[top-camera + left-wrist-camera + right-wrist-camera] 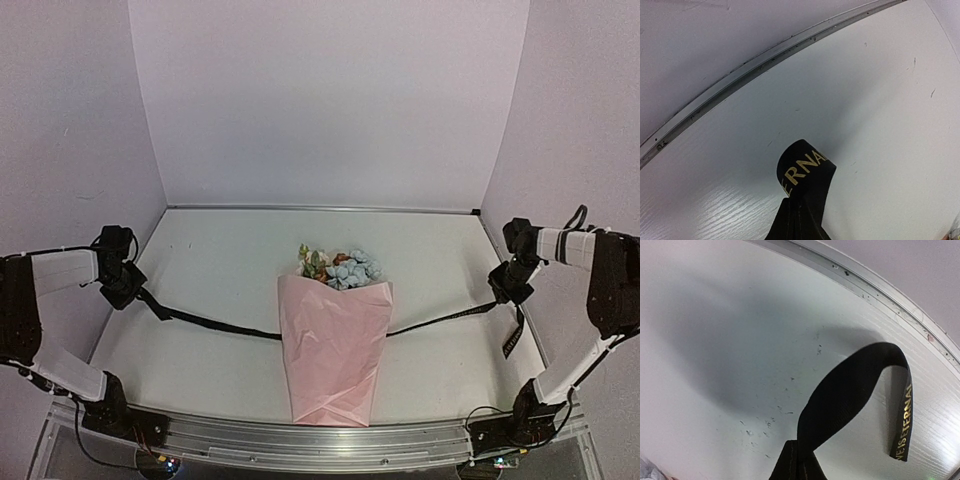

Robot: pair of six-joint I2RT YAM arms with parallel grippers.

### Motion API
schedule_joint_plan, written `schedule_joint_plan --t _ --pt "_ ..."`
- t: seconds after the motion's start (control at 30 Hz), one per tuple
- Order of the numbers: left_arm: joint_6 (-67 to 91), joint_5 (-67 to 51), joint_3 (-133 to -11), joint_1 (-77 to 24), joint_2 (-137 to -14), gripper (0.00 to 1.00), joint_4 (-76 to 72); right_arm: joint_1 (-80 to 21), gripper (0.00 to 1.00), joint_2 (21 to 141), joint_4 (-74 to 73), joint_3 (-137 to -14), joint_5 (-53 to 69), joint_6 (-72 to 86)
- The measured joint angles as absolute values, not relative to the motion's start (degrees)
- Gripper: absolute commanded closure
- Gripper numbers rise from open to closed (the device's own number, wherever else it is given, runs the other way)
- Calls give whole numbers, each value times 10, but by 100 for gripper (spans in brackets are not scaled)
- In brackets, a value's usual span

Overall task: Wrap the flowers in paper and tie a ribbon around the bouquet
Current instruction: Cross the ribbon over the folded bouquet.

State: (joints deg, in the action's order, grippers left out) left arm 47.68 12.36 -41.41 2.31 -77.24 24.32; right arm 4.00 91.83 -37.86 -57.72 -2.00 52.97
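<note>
Gold txt on ribbon (850, 385): "VE IS ETERNAL" R end, "ERNAL" L end.

Ribbon (215, 325) runs from left fingers (784, 227) to right fingers (785, 466), low over the desk (220, 250), w/ the bouquet (335, 340) sitting mid-span btwn them, so no straight pass across. Ahead of both fingers, past the ribbon, bare desk up to the back wall (330, 100). Outboard of left fingers the left wall (70, 150) is close; same w/ right wall (590, 120). Loose ribbon tail hangs just beside right fingers.
</note>
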Motion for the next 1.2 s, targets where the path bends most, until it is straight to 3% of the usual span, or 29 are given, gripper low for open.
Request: schedule_joint_plan --t 0.33,0.5,0.67,0.8,0.93,1.2 --pt "420 17 -419 7 -732 100 180 39 100 924 -375 -585 67 526" --pt "338 -47 -493 -180 -709 100 116 17 100 916 -373 -585 106 518" --pt "211 -92 -676 -447 -836 100 47 -27 100 910 -375 -592 136 511" --pt "118 -135 -787 -596 -975 100 37 -44 100 910 -378 -606 164 510" --pt "46 -163 -882 -678 -1118 100 75 -46 100 910 -390 -624 181 505" --pt "-49 -178 -1015 -716 -1290 100 140 -59 100 918 -430 -671 201 481"
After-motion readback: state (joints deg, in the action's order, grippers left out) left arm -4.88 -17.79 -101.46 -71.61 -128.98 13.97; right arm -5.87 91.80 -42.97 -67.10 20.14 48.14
